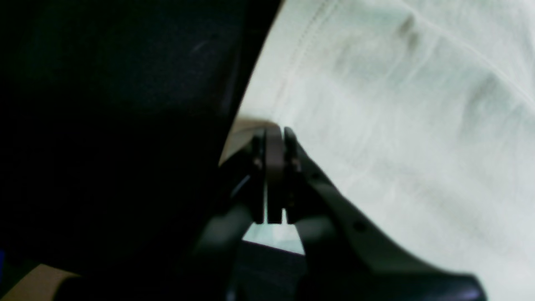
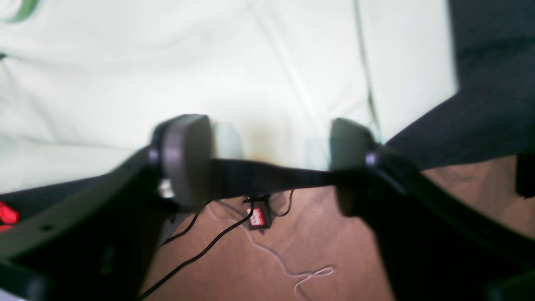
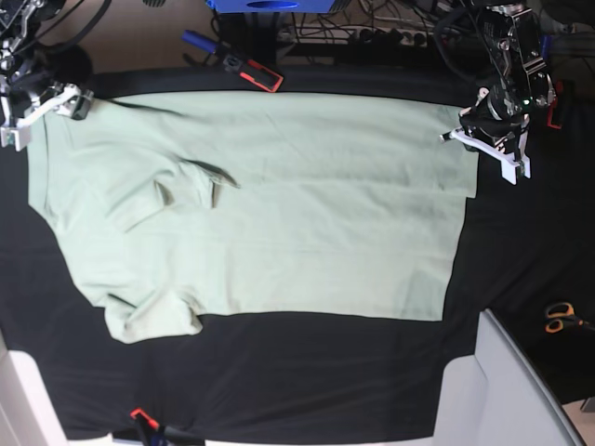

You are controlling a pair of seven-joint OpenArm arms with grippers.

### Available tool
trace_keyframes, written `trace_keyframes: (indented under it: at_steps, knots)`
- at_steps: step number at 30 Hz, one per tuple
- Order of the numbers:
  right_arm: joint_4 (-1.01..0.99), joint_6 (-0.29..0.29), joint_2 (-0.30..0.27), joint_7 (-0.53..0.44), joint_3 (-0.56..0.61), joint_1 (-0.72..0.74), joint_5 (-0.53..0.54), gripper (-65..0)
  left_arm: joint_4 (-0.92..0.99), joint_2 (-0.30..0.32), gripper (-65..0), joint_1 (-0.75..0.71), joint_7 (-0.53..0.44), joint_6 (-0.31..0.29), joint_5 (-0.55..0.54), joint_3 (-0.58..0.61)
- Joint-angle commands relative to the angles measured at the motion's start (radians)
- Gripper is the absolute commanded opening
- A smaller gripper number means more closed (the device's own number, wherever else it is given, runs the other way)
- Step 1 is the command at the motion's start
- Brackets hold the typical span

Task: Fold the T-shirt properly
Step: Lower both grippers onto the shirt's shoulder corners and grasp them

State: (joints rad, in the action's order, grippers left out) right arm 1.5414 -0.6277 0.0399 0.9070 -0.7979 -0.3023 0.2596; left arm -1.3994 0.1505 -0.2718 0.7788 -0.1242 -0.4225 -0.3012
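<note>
Blurred dark left gripper [image 1: 273, 175] pinching soft, creased mint T-shirt [image 1: 397, 125]

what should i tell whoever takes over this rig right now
Left gripper: shut, fingers pinching the T-shirt at its far hem corner, on the base view's right.
Right gripper: open, fingers either side of the shirt's edge at the far corner on that view's left, not yet clamped.
T-shirt: spread almost flat on the black table cloth, far side and its sleeve folded onto the body.
Done: shirt laid out, far side folded in, one corner gripped.
Left: shut the right gripper, then do the remaining folds.
</note>
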Motion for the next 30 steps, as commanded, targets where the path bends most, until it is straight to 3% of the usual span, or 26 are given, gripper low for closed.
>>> trace_keyframes:
  at_steps: [1, 5, 11, 17, 25, 30]
  knots:
    - [0.003, 0.001, -0.021, -0.012, -0.002, 0.001, 0.013, -31.9, 0.005, 0.004, -65.0, -0.014, 0.035, 0.013, 0.023, 0.000]
    - [-0.028, -0.001, -0.028, -0.012, -0.002, 0.016, 0.013, -40.3, 0.007, 0.004, -65.0, -0.017, 0.035, 0.013, 0.023, 0.000]
    - [0.000, -0.001, -0.041, -0.009, -0.001, 0.018, 0.011, -40.3, 0.007, 0.004, -65.0, -0.017, 0.037, 0.013, 0.023, 0.000]
    - [0.097, 0.004, -0.041, -0.010, -0.005, -0.008, 0.010, -21.5, 0.007, 0.004, -65.0, -0.017, 0.038, 0.013, 0.023, 0.000]
    - [-0.025, -0.001, -0.093, -0.013, -0.002, 0.010, 0.011, -23.6, 0.007, 0.002, -65.0, -0.019, 0.038, 0.013, 0.023, 0.000]
    - [-0.037, -0.002, -0.094, -0.013, -0.002, 0.013, 0.011, -26.7, 0.007, 0.002, -65.0, -0.019, 0.038, 0.013, 0.023, 0.000]
